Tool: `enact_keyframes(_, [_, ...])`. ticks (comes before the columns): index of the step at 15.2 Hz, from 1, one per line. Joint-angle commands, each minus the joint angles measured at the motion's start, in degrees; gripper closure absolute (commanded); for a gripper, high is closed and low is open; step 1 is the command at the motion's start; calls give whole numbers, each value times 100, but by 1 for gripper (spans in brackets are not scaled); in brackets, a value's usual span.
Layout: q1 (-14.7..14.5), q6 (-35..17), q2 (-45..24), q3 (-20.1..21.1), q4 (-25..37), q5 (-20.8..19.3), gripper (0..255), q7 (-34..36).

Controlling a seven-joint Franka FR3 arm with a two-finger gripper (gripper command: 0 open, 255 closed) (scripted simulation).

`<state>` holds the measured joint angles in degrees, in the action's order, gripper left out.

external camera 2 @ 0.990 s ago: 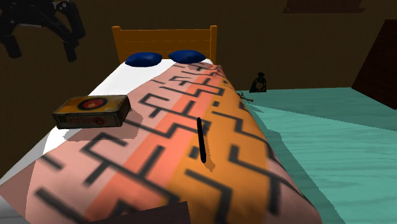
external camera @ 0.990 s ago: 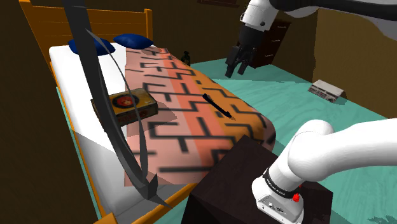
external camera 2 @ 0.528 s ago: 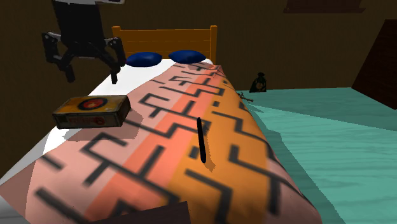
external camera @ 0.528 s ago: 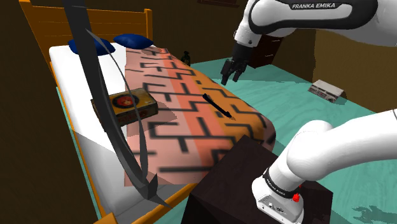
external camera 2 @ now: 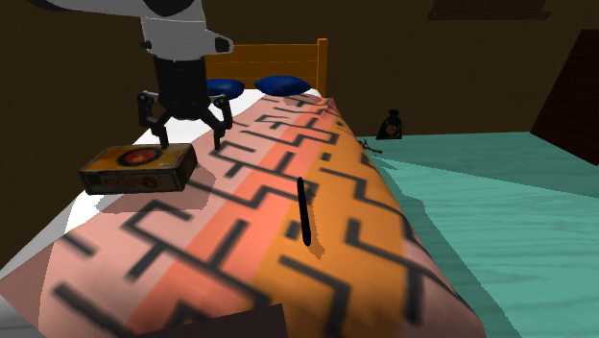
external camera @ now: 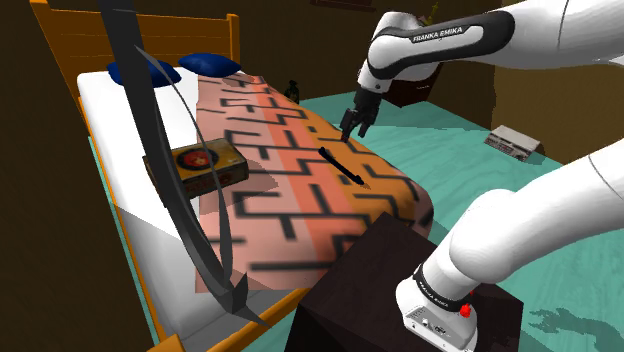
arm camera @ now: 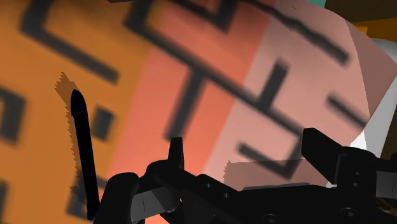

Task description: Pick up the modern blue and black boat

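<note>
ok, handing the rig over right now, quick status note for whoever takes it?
Claw: open, empty, hovers above the patterned blanket.
Boat: slim, black, lies flat on the blanket's orange side, apart from the flat box; in the wrist view it sits beside the fingers, not between them.
Done: nothing grasped yet.
Left: centre the claw over the boat, lower, close, lift.

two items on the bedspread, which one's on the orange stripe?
The slim black object, lying lengthwise on the orange stripe. The flat yellowish tin with the red-and-black label sits well off it, at the bedspread's pink edge.
</note>
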<state>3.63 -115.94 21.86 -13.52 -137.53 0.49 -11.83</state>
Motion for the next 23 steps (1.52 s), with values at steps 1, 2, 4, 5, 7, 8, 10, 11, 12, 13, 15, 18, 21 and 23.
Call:
enact_keyframes(1, [37, -358, -413, -157, 39, 17, 0, -202])
enact_keyframes(2, [51, -492, -604, -221, 85, 39, 0, -290])
enact_keyframes(4, [78, -749, -998, -344, 198, 106, 0, -473])
enact_keyframes(5, [92, -870, -1201, -402, 265, 151, 0, -570])
enact_keyframes(7, [123, -1097, -1616, -509, 421, 267, 0, -772])
enact_keyframes(8, [143, -1201, -1827, -556, 510, 336, 0, -877])
enact_keyframes(10, [191, -1391, -2258, -634, 709, 497, 0, -1095])
enact_keyframes(11, [223, -1477, -2476, -664, 819, 586, 0, -1206])
enact_keyframes(12, [261, -1555, -2696, -685, 936, 680, 0, -1317])
enact_keyframes(13, [306, -1626, -2916, -699, 1061, 776, 0, -1426])
enact_keyframes(15, [413, -1748, -3356, -706, 1330, 969, 0, -1639])
enact_keyframes(18, [613, -1882, -4014, -672, 1786, 1242, 0, -1925])
enact_keyframes(21, [843, -1961, -4666, -605, 2303, 1473, 0, -2157])
enact_keyframes(23, [1006, -1985, -5098, -552, 2683, 1597, 0, -2280])
